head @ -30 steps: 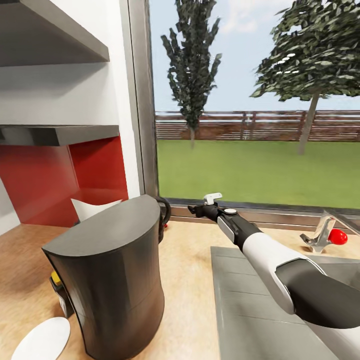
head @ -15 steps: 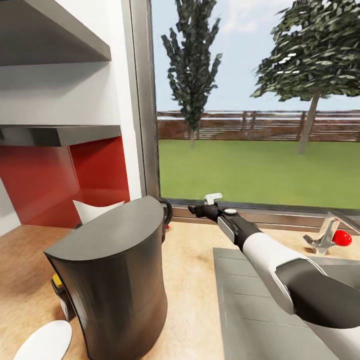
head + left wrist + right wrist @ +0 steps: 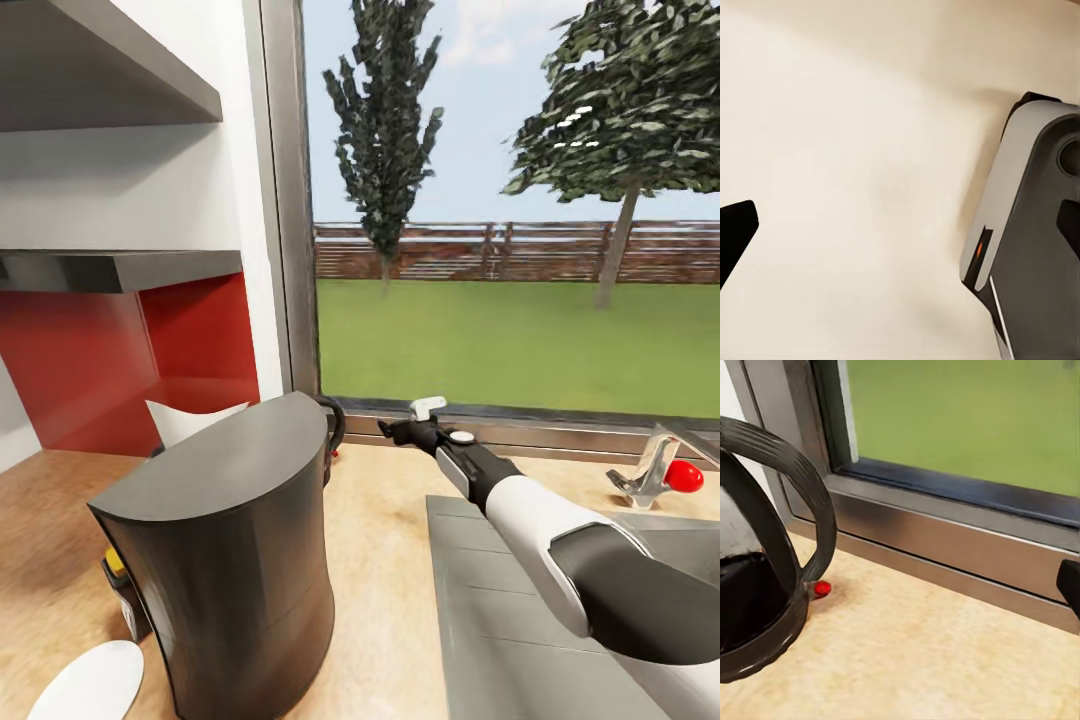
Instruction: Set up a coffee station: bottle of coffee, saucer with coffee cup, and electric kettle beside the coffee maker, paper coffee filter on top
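- Dark grey coffee maker (image 3: 225,560) is sitting on the near left of the tan kitchen countertop (image 3: 380,560), with the white saucer (image 3: 90,682) lying just left of it.
- The electric kettle (image 3: 765,555) is peeking out behind the coffee maker, near the window.
- The right gripper (image 3: 400,430) is hovering just right of the kettle; can't tell how its jaws are set.
- The paper coffee filter (image 3: 190,420) is poking up behind the machine.
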You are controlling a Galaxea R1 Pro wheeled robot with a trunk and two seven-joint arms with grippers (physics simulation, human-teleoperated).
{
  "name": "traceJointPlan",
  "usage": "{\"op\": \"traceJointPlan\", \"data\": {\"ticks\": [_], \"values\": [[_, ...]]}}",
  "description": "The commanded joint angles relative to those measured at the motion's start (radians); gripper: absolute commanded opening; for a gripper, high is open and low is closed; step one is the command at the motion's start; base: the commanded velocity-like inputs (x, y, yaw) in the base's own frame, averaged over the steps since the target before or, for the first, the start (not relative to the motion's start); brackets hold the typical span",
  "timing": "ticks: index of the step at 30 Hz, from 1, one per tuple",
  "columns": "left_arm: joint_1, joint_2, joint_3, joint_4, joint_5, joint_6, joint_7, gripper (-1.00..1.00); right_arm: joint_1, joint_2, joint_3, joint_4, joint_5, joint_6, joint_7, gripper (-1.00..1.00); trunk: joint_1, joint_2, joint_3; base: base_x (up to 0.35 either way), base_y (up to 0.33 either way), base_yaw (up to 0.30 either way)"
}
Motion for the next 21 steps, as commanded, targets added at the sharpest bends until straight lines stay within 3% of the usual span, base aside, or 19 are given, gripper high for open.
{"op": "traceJointPlan", "data": {"ticks": [1, 4, 7, 12, 21], "values": [[0.001, 0.0, 0.007, -0.002, 0.0, -0.001, 0.0, 1.0, 0.0, 0.002, 0.007, 0.0, -0.01, -0.002, 0.0, 1.0, 0.0, -0.001, -0.001, 0.0, 0.0, 0.0], [0.003, 0.001, 0.007, -0.002, 0.0, -0.001, 0.0, 1.0, 0.0, 0.045, 0.007, 0.0, -0.01, -0.003, -0.039, 1.0, 0.0, -0.001, -0.001, 0.0, 0.0, 0.0], [0.003, 0.001, 0.007, -0.002, 0.0, 0.0, 0.0, 1.0, 0.0, 0.067, 0.007, 0.001, -0.011, -0.004, -0.054, 1.0, 0.0, -0.001, -0.001, 0.0, 0.0, 0.0], [0.003, 0.001, 0.007, -0.002, 0.0, -0.001, 0.0, 1.0, 0.001, 0.078, 0.006, 0.001, -0.012, -0.004, -0.057, 1.0, 0.0, -0.001, -0.001, 0.0, 0.001, 0.0], [0.003, 0.001, 0.007, -0.002, 0.0, 0.001, 0.0, 1.0, 0.005, 0.076, 0.005, 0.001, -0.012, -0.006, -0.055, 1.0, 0.0, -0.001, -0.001, 0.0, 0.026, 0.0]]}}
